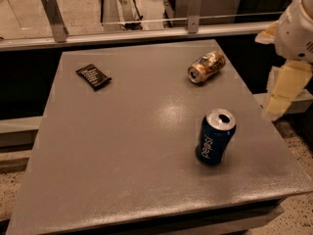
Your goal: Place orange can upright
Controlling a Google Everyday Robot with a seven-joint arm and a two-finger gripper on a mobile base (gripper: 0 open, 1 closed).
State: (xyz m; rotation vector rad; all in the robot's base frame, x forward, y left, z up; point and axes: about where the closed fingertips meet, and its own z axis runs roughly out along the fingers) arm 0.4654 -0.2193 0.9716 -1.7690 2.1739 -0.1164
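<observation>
The orange can (pixel 207 66) lies on its side at the back right of the grey table (pixel 127 146), with its silver top end facing front-left. My gripper (pixel 279 99) hangs at the right edge of the view, just off the table's right side. It is to the right of the orange can and nearer the front, well apart from it, and holds nothing that I can see.
A dark blue Pepsi can (pixel 215 136) stands upright at the front right of the table, between the orange can and the front edge. A small black packet (pixel 93 76) lies at the back left. A metal rail with glass (pixel 122 28) runs behind the table.
</observation>
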